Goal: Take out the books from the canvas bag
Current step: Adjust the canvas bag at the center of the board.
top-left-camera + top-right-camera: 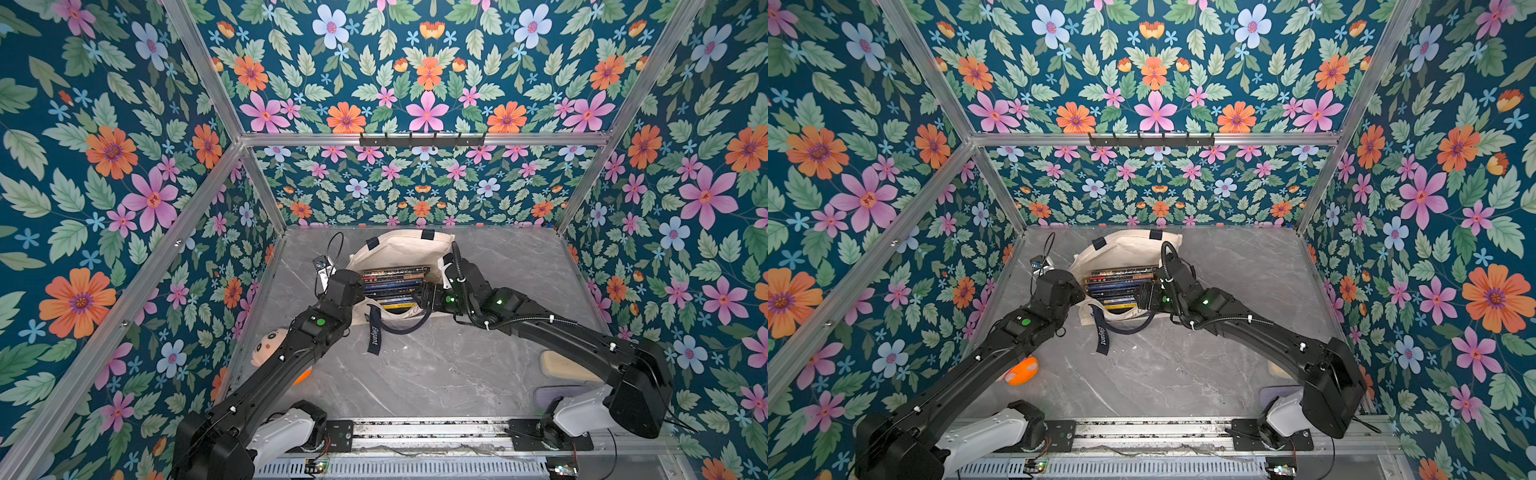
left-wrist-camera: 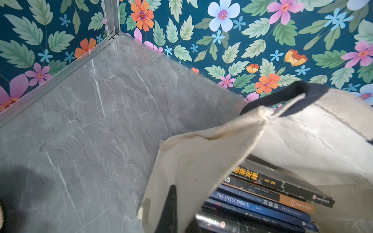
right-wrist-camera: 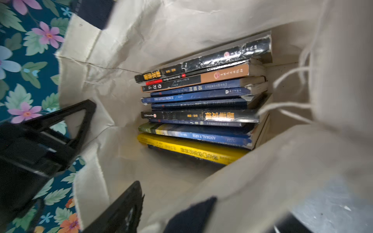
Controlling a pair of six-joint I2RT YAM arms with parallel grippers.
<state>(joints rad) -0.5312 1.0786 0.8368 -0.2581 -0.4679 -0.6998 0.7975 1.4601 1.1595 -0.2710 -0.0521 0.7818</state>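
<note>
Bag [image 1: 399, 249] far-centre on surface [image 1: 415, 374], books [image 1: 395, 286] spine-up inside | left end effector [image 2: 175, 201] clamped on left rim | right end effector [image 3: 114, 145] open in mouth | bag rim to be pinched.

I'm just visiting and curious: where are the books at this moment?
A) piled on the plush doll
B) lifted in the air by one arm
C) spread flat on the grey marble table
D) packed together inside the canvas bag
D: the right wrist view looks into the open canvas bag and shows the books packed side by side within its walls, spines facing the camera.
</note>
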